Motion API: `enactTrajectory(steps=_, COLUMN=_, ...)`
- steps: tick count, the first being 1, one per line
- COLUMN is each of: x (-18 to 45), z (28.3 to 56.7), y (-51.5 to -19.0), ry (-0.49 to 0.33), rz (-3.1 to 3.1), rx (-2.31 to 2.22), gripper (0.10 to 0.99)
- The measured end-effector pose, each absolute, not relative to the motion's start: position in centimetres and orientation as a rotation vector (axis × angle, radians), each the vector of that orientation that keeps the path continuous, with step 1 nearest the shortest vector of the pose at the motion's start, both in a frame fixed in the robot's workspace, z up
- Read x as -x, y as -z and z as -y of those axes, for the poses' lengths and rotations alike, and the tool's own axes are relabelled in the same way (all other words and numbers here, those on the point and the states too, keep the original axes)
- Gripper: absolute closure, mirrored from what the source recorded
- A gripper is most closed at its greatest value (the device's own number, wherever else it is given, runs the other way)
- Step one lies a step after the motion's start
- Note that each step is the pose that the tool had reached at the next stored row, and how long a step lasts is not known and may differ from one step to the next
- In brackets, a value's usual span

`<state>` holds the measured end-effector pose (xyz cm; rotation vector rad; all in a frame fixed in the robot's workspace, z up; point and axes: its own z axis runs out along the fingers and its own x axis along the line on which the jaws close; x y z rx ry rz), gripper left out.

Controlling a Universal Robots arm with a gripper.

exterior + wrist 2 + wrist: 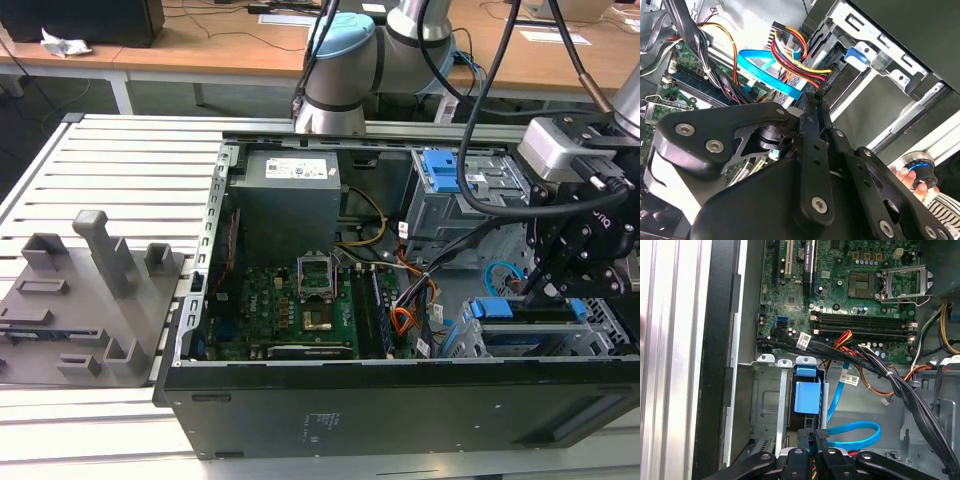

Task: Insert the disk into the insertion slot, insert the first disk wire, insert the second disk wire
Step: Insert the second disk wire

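The disk sits inside the insertion slot (pixel 470 340), the low grey cage at the case's front corner on the exterior view's right. Its blue bracket (pixel 492 308) (pixel 807 396) shows at the opening. My gripper (pixel 555 290) (pixel 810 100) (pixel 816 435) hangs over the disk's rear end with its fingers nearly closed. The second disk wire (pixel 757 67) (pixel 860 432), a light blue loop, ends right at the fingertips, so I seem to hold its plug. The first disk wire (pixel 795 55), a red, orange and black bundle, runs to a black plug just beside them against the cage.
A taller grey cage with a blue latch (pixel 440 165) stands behind the gripper. The motherboard (pixel 290 300) fills the case's middle, crossed by a thick black cable bundle (pixel 890 375). A grey fixture plate (pixel 90 290) lies on the exterior view's left. A person's hand (pixel 905 175) is just outside the case.
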<state>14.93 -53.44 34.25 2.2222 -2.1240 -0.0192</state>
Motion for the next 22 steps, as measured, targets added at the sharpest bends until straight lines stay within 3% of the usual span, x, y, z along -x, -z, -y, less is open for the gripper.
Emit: enactTrajectory(steps=22, x=-14.99, z=53.67, y=-33.68, ry=0.034, rz=2.131, rx=-2.229, gripper=0.922)
